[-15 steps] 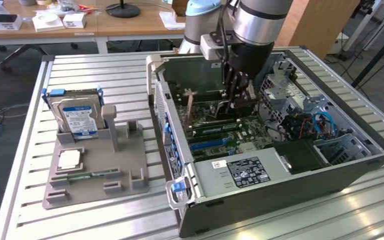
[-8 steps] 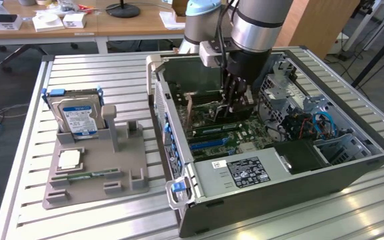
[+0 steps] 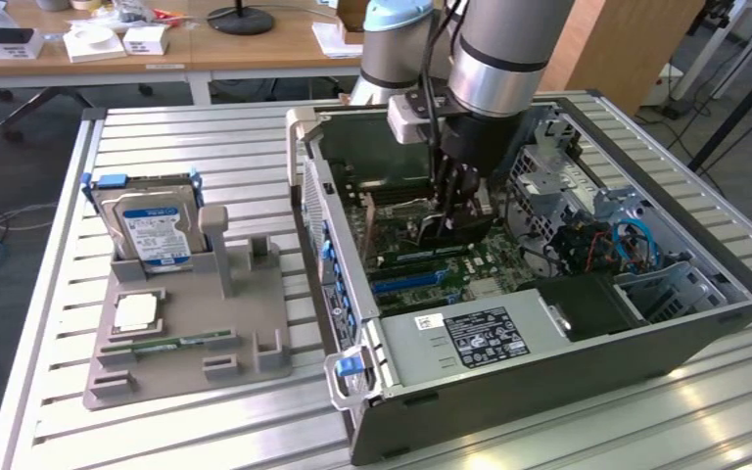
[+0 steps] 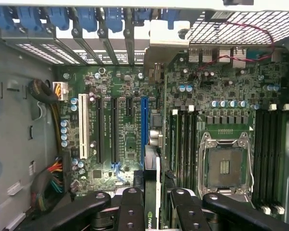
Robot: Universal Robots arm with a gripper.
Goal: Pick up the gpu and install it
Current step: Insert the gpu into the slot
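Slatted metal surface (image 3: 167, 431) carries the open case (image 3: 716, 323), centre-right in the exterior view. My jaws are clenched on the gpu (image 4: 151, 202) (seen edge-on) inside it, roughly in line with the blue slot (image 4: 144, 130). I judge this the insertion step; seating calls for exact alignment.

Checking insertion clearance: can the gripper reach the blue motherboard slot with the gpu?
Probably yes: the gripper holds the gpu edge-on above the blue slot, which looks empty, and no cable crosses it.

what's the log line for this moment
gripper: shut on gpu | place: inside open pc case, over motherboard | gpu: edge-on, in line with blue slot
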